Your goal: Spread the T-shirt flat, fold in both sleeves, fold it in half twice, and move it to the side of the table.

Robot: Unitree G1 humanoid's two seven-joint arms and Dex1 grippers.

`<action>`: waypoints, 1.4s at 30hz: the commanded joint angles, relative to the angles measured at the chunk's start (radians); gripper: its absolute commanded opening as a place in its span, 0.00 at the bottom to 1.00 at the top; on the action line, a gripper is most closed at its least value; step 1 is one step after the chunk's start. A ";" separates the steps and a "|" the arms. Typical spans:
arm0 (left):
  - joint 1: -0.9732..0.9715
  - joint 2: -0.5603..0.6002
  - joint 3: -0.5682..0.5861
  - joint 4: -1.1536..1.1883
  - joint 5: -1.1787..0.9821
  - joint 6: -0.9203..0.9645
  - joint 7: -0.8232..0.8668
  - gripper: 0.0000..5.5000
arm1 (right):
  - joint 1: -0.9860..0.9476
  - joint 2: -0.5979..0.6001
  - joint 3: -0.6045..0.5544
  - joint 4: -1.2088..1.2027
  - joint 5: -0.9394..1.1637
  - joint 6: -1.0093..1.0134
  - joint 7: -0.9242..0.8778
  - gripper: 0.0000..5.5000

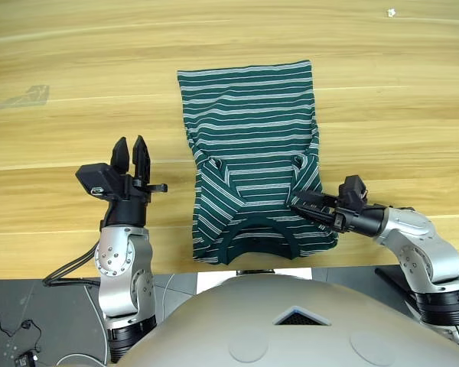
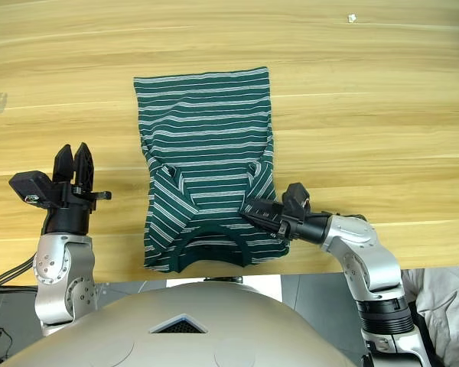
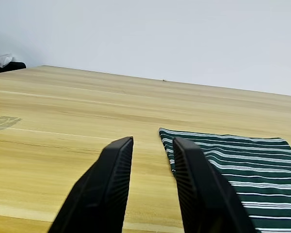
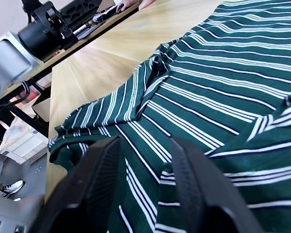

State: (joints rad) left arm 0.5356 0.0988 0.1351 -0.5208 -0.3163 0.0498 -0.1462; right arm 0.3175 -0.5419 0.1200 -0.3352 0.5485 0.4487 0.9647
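Observation:
The green T-shirt (image 1: 252, 138) with white stripes lies flat on the wooden table (image 1: 76, 69), collar toward the near edge, both sleeves folded in over its body. My right gripper (image 1: 300, 205) is low over the shirt's near right corner beside the collar, open; the right wrist view has striped cloth (image 4: 208, 73) showing between its fingers (image 4: 99, 170). My left gripper (image 1: 131, 145) is held up left of the shirt, apart from it, fingertips pointing away. It is open by a narrow gap with nothing between the fingers (image 3: 114, 165).
The table's near edge (image 1: 61, 269) runs just behind both arms, with dark floor and cables below it. A small white scrap (image 1: 391, 12) lies at the far right, and a faint grey mark (image 1: 23, 97) at the far left. Bare wood surrounds the shirt.

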 commanded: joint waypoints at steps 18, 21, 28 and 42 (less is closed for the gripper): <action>0.265 0.734 -0.034 0.210 0.997 -0.721 -0.237 0.42 | -0.132 -0.245 -0.285 0.659 -0.779 -1.842 0.021 0.55; 0.273 0.756 -0.062 0.244 1.035 -0.757 -0.235 0.42 | -0.161 -0.263 -0.249 0.737 -0.854 -1.919 -0.021 0.55; 0.236 0.785 -0.136 0.286 1.086 -0.795 -0.229 0.42 | -0.183 -0.280 -0.121 0.832 -0.992 -1.990 -0.149 0.55; 0.215 0.812 -0.199 0.285 1.116 -0.788 -0.230 0.42 | -0.178 -0.360 0.098 0.761 -0.970 -1.861 -0.311 0.35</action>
State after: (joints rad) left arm 0.7123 0.8775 -0.0206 -0.2906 0.7040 -0.7658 -0.3167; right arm 0.1380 -0.8737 0.1992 0.4345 -0.4104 -1.4386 0.6529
